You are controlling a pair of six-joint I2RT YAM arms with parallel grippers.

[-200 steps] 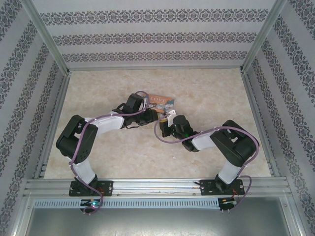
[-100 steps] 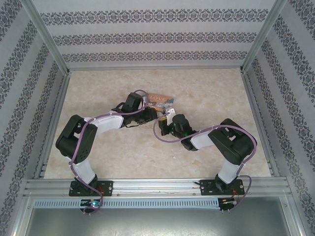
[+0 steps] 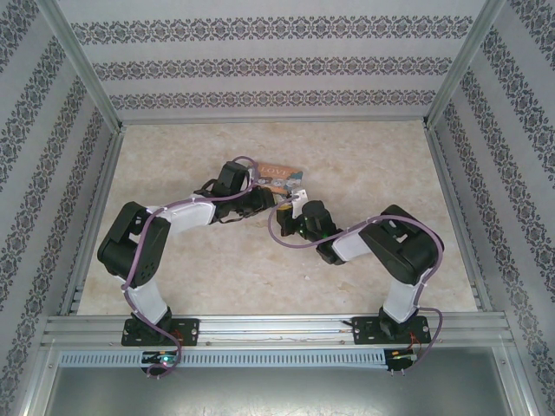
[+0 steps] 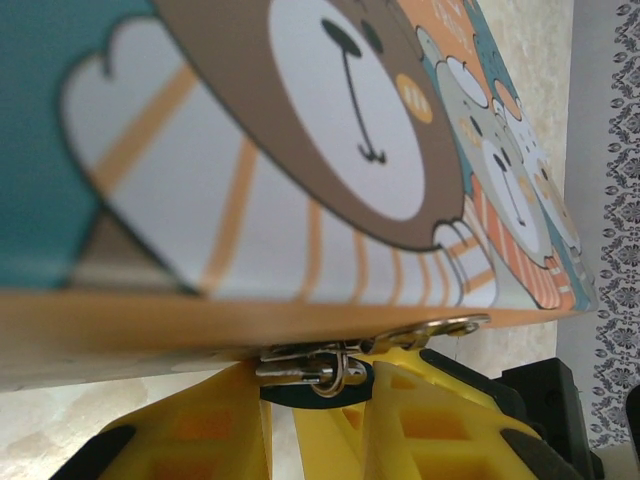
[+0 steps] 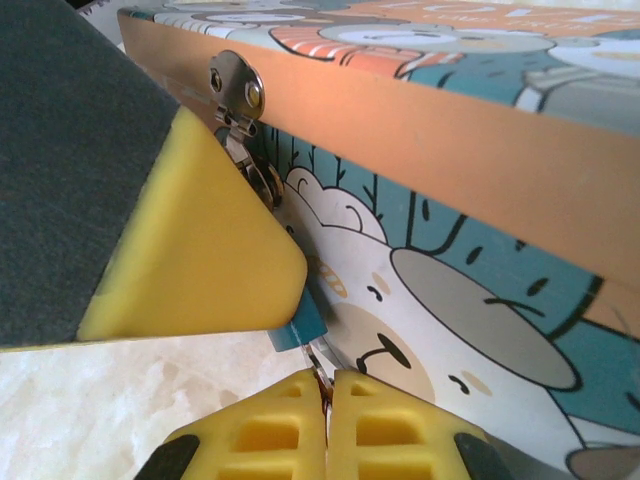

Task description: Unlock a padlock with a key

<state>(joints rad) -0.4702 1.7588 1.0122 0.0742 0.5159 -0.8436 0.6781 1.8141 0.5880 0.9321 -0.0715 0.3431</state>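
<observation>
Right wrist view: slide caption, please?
Right gripper pinches the key under the teal padlock, which a left finger braces at the tin's hasp.

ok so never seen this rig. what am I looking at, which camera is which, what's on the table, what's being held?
Two small robot arms, a left arm and a right arm, are bolted at the near edge of a table. Each ends in two-finger jaws with yellow pads.

The wide picture comes from a fixed camera above and behind the arms. The two close-ups come from cameras on the left and right wrists.

On the table lies a cartoon-animal tin with a metal hasp on its front, where a tiny teal padlock hangs.

The left jaws appear to pinch the padlock's body. The right jaws are shut on a thin metal piece, apparently the key, aimed at the padlock's underside.
</observation>
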